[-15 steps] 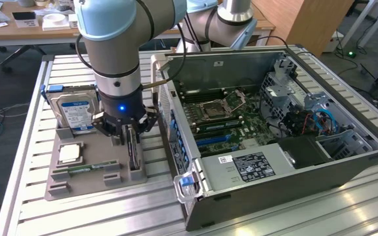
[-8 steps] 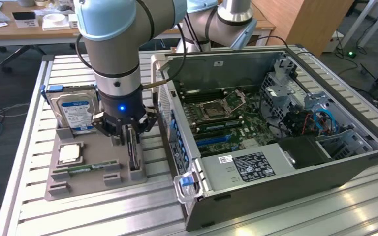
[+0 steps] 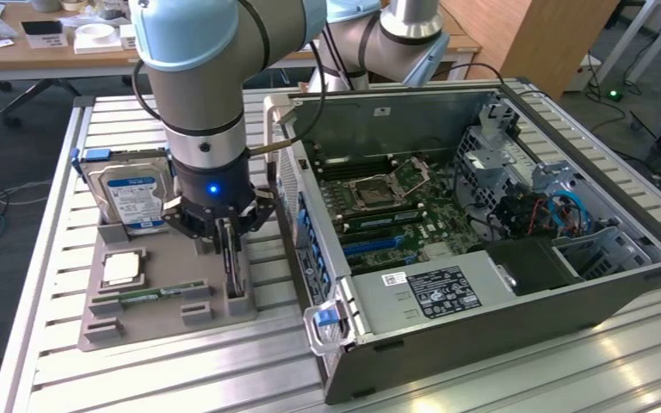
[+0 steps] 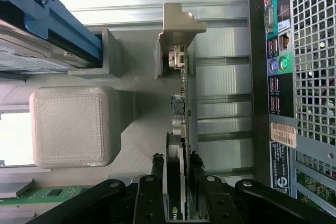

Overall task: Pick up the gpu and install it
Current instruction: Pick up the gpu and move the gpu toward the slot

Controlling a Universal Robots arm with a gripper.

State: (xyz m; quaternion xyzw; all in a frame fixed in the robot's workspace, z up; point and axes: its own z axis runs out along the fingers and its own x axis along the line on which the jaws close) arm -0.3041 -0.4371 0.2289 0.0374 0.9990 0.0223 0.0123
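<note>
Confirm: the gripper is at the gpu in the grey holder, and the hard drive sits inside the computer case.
Wrong on the hard drive: the exterior view shows it standing in the grey holder, outside the computer case. The gripper is at the gpu.

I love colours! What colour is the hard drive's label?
The label is blue and white; exterior view.

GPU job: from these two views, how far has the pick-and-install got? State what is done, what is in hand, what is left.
Done: the approach; the gripper is down over the gpu at its top edge. In hand: the pick, with the gpu standing on edge in its gray holder, not lifted. Left: the lift and the install; the card is not yet in the open computer case beside the holder.
</note>
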